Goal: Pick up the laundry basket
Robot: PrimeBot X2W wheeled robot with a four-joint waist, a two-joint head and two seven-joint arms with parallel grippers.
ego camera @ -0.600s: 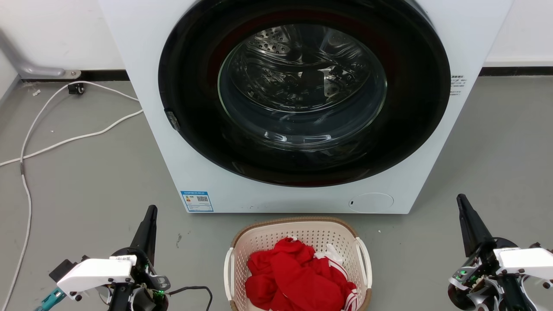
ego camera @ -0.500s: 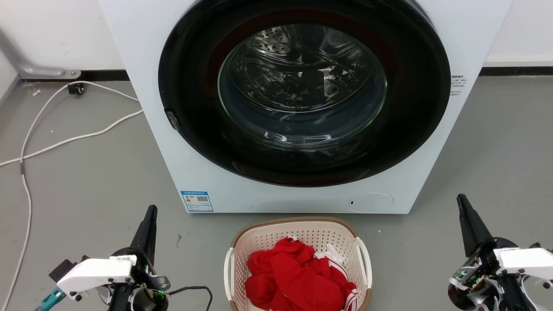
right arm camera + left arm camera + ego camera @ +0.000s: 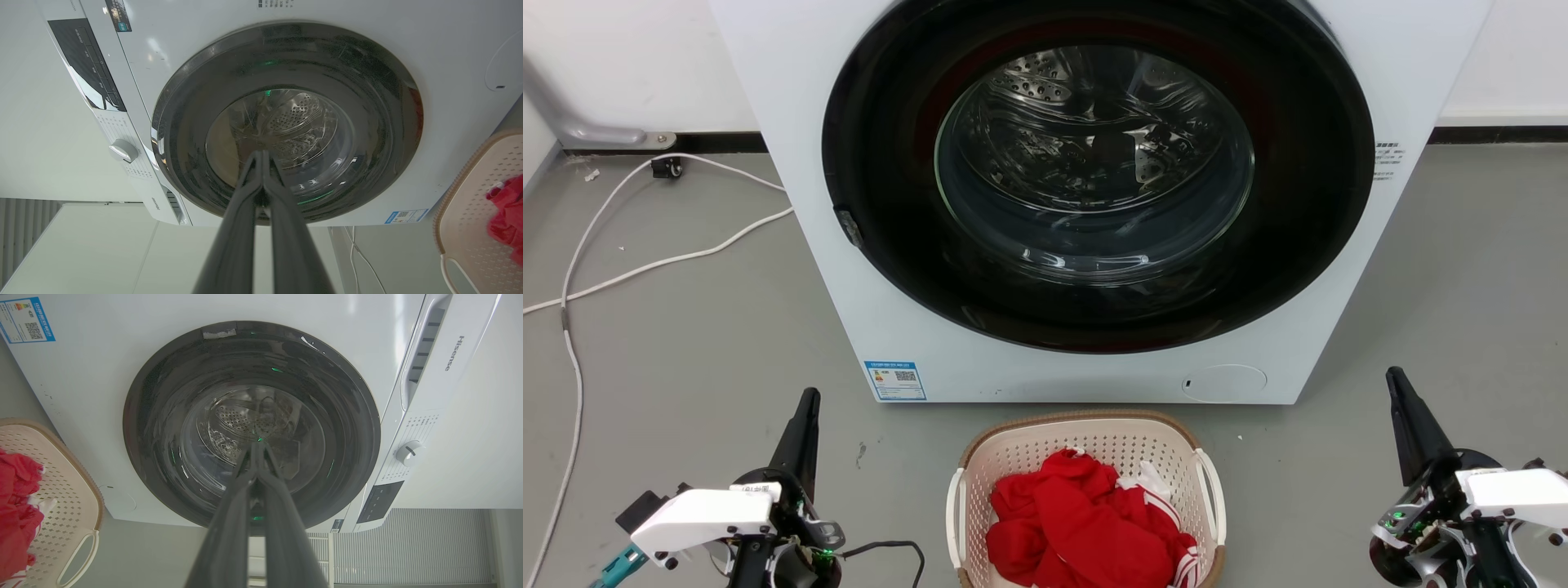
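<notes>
**As Catalogued, View by View: Holdings at One Moment**

As seen from the head: logged laundry basket (image 3: pixel 1086 441) at bottom centre, standing on grey floor (image 3: pixel 686 351) just in front of washing machine (image 3: pixel 1029 376), below its round dark door (image 3: pixel 1094 171). Noted brown rim, cream perforated walls and a white handle on either side, with red clothes (image 3: pixel 1078 531) heaped inside. Found left gripper (image 3: pixel 809 400) at lower left and right gripper (image 3: pixel 1395 380) at lower right, each well apart from the basket on its own side. Found both with fingers drawn together to a single point, gripping nothing and touching nothing. Recorded white cable (image 3: pixel 645 265) trailing over the floor at far left.

From the left wrist: found left gripper (image 3: pixel 257 447) with fingers pressed tip to tip, aimed at the glass of the door, empty. Placed laundry basket (image 3: pixel 61 457) at the left edge, just beside the machine's lower front, red clothes within. Noted dial (image 3: pixel 408 452) on the control panel at right.

From the right wrist: found right gripper (image 3: pixel 261 154) likewise pressed tip to tip, aimed at the door glass, empty. Placed laundry basket (image 3: pixel 470 212) at the lower right edge, near the machine's front, red clothes within. Noted the dial at left.
</notes>
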